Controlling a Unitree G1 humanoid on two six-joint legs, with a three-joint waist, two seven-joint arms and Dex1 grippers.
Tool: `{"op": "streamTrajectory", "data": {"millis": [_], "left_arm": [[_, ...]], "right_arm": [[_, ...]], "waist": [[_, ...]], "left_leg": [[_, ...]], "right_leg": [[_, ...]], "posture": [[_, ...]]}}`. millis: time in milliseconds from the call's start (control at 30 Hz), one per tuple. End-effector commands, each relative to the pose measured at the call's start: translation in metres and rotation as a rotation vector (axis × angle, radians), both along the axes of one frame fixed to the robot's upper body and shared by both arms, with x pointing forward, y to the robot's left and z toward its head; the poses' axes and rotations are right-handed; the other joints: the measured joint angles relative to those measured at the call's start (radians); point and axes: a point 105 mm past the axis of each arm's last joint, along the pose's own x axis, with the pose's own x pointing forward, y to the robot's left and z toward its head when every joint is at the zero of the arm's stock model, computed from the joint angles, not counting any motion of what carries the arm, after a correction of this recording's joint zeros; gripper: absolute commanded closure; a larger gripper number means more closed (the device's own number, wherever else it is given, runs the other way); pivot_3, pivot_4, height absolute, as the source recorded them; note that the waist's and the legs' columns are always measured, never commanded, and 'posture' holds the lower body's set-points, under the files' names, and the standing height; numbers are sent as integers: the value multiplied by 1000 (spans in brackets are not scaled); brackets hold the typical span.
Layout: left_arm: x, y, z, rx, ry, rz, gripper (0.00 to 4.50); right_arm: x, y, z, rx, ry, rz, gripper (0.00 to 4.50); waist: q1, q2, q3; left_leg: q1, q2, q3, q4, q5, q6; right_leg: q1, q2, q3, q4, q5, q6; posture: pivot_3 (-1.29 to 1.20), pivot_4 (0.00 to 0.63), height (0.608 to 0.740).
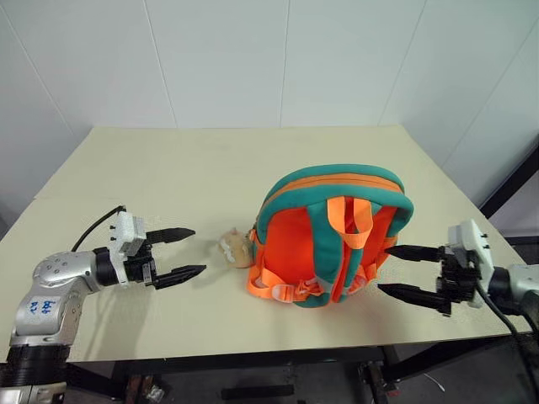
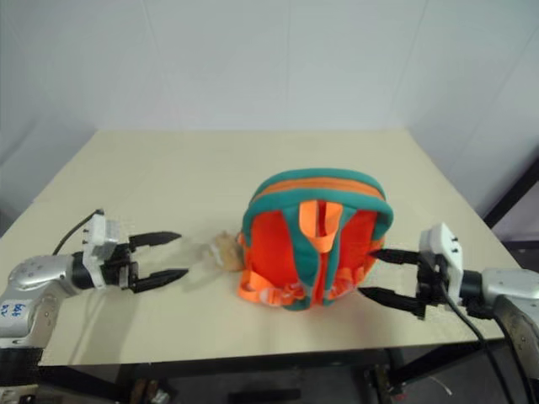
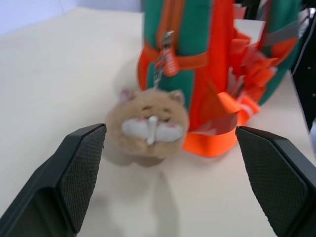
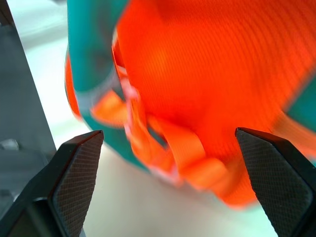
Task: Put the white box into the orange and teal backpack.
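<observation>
The orange and teal backpack stands upright on the tan table, straps and handle facing me, its zip closed along the top as far as I can see. Its tan plush animal head lies on the table just left of it, and fills the middle of the left wrist view. My left gripper is open, level, pointing at the plush head from the left, a short gap away. My right gripper is open beside the backpack's right lower corner, not touching. The white box is out of view.
The table's front edge runs close below both grippers. A white panelled wall stands behind the table. A dark frame rises past the table's right edge. Bare tabletop lies behind and left of the backpack.
</observation>
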Motion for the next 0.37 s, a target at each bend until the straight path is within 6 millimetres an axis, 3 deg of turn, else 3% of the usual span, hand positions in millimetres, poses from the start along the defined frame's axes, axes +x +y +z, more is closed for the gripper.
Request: {"op": "streamTrajectory", "data": {"millis": [33, 367], "left_arm": [[-17, -1, 18, -7, -82, -14, 6], [-32, 1, 10, 24, -53, -35, 6]], "right_arm": [[0, -9, 14, -27, -93, 42, 0], [18, -7, 7, -47, -30, 134, 0]], "waist": [[-2, 0, 0], [-1, 0, 0]], "left_leg": [[0, 0, 1, 0, 0, 0], [2, 0, 4, 1, 2, 1]], "right_leg": [[0, 0, 1, 0, 0, 0], [0, 0, 4, -1, -2, -7]], "posture": [[0, 150, 740], [0, 150, 740]]}}
